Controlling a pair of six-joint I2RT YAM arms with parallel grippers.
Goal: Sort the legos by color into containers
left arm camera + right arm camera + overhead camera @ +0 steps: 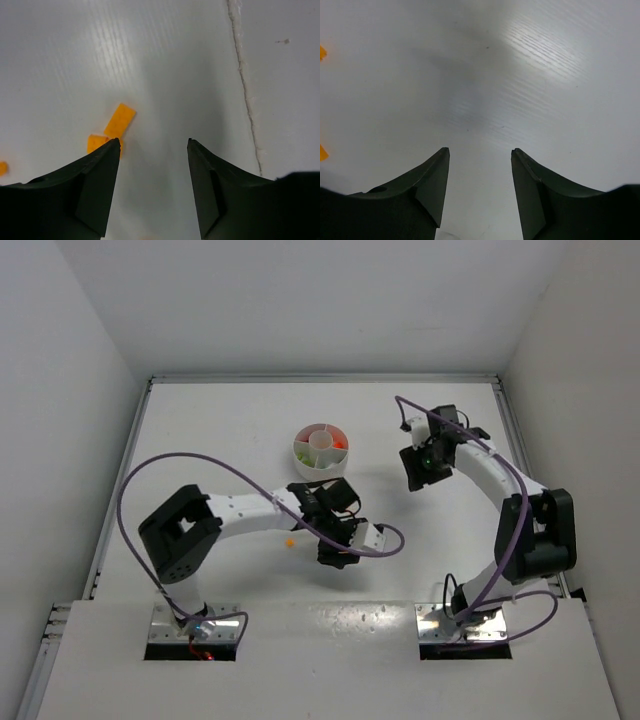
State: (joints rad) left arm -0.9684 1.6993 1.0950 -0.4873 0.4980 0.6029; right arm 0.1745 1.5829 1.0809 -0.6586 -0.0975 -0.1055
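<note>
**1. Left hand** (154, 145)
- Jaws part-way apart, nothing between them, so no grip.
- One finger (100, 180) has its tip at the edge of two orange legos (120, 120). Both lie flat on the table (190, 60), outside the gap on that finger's outer side.
- A third orange pc (2, 168) sits at the frame edge.

**2. Right hand** (480, 152)
- Jaws also part-way apart and empty, over bare table.
- Orange scraps show at the frame edge only.

**3. Positions, ref. dish** (320, 475)
- Left hand: near side of dish, toward the arm bases, well apart from it.
- Right hand: right of dish, near it but not above it.
- Orange speck (290, 542): near side of dish, just beside left hand.
- Dish contents: red/orange pcs in a right-side section, green in a left-side one.

**4. Likely faults (judgement)**
- Misalignment: legos are offset from the gap. Closing here would prob. grip nothing, or the finger tip would shove them away.
- Double pick: the two pcs touch or nearly touch, so a grip could take both or flick one off.
- Thin, flat pcs: fingers may scrape the table before getting under an edge, and the pc could slip.
- Colour error: orange vs. red is hard to tell in the dish, so a drop could land in the wrong section.
</note>
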